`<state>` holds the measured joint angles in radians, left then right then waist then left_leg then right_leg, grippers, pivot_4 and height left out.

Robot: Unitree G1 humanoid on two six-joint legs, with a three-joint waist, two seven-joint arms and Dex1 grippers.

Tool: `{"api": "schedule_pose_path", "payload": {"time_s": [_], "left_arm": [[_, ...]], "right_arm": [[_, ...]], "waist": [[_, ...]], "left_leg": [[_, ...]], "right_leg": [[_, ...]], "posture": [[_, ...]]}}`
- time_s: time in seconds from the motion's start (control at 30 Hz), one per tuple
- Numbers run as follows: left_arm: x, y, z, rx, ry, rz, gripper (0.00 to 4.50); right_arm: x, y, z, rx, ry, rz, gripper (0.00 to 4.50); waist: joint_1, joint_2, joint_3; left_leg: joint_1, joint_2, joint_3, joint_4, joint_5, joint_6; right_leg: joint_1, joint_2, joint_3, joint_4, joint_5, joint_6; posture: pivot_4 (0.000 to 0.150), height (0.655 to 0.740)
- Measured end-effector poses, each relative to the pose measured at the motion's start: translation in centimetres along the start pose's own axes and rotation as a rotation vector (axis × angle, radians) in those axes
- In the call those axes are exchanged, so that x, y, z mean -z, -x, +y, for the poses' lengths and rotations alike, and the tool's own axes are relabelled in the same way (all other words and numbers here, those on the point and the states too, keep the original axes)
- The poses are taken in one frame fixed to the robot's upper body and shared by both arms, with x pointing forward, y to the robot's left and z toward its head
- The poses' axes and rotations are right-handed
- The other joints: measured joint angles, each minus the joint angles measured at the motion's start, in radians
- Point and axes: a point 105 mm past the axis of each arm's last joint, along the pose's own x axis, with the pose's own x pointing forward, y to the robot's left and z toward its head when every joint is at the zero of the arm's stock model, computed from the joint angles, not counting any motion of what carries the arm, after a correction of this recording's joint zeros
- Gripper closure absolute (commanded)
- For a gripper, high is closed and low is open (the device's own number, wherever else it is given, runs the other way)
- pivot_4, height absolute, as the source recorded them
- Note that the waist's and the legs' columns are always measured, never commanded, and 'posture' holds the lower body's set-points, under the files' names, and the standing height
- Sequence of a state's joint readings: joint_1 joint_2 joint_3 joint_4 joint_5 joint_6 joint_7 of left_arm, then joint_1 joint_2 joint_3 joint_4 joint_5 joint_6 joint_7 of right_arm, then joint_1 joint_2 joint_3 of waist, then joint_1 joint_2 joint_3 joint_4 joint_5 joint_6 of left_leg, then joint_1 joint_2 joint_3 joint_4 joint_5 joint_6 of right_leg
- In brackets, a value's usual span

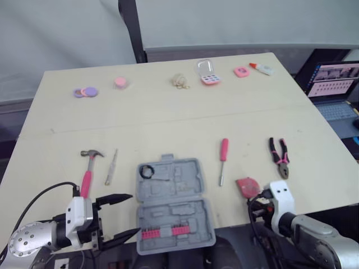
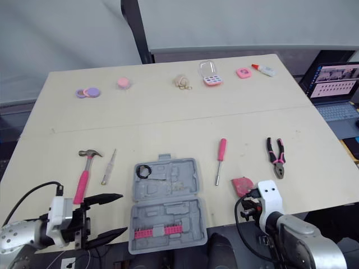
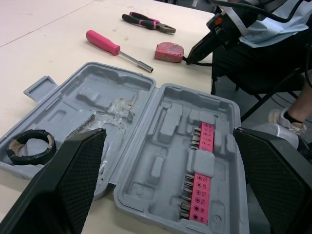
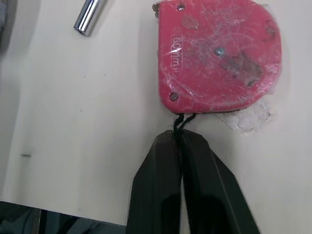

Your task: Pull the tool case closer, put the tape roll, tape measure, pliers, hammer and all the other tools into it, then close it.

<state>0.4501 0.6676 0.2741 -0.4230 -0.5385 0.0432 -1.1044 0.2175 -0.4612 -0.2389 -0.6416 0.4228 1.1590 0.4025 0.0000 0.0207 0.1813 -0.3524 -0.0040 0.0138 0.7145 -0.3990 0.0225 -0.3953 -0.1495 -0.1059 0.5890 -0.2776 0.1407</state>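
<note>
Beige tabletop (image 1: 168,123): left of the open grey plastic tool case (image 1: 174,202), left gripper (image 1: 134,213) gapes wide, empty; right of it, right gripper (image 4: 179,134) pinches red plastic tape measure (image 4: 219,53) by its black cord (image 4: 181,118).

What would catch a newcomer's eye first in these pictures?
The open grey plastic tool case lies at the near edge of the cream table, a black tape roll in its far left corner. To its right, the right gripper has its jaws shut on the black cord of the red plastic tape measure. The left gripper, jaws open, flanks the case's left side.
</note>
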Motion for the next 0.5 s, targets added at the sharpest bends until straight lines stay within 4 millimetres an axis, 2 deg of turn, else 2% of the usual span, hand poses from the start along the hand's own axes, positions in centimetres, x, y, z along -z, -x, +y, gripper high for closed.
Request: {"api": "schedule_pose_path", "payload": {"time_s": [0.2,0.4,0.5], "left_arm": [[0.0,0.0,0.1,-0.01,0.001,0.0,0.0],[0.1,-0.3,0.0,-0.006,0.0,-0.007,0.0],[0.1,-0.4,0.0,-0.007,-0.002,-0.012,0.0]], "right_arm": [[0.2,1.2,0.3,-0.045,0.003,0.028,0.13],[-0.4,3.8,0.9,-0.109,0.029,0.032,0.05],[-1.8,5.4,1.0,-0.157,0.074,0.014,0.05]], "waist": [[0.004,0.0,0.0],[0.005,0.002,0.001],[0.005,0.002,0.001]], "left_leg": [[-0.001,0.0,0.0,0.0,0.0,0.0],[0.0,0.0,0.0,0.0,0.0,0.001],[0.0,0.0,0.001,0.0,0.0,0.001]], "right_leg": [[0.0,0.0,0.0,0.0,0.0,0.0],[0.0,0.0,0.0,-0.001,0.0,0.0],[0.001,0.0,0.0,-0.002,0.0,0.0]], "posture": [[0.15,0.7287],[0.15,0.7287],[0.15,0.7287]]}}
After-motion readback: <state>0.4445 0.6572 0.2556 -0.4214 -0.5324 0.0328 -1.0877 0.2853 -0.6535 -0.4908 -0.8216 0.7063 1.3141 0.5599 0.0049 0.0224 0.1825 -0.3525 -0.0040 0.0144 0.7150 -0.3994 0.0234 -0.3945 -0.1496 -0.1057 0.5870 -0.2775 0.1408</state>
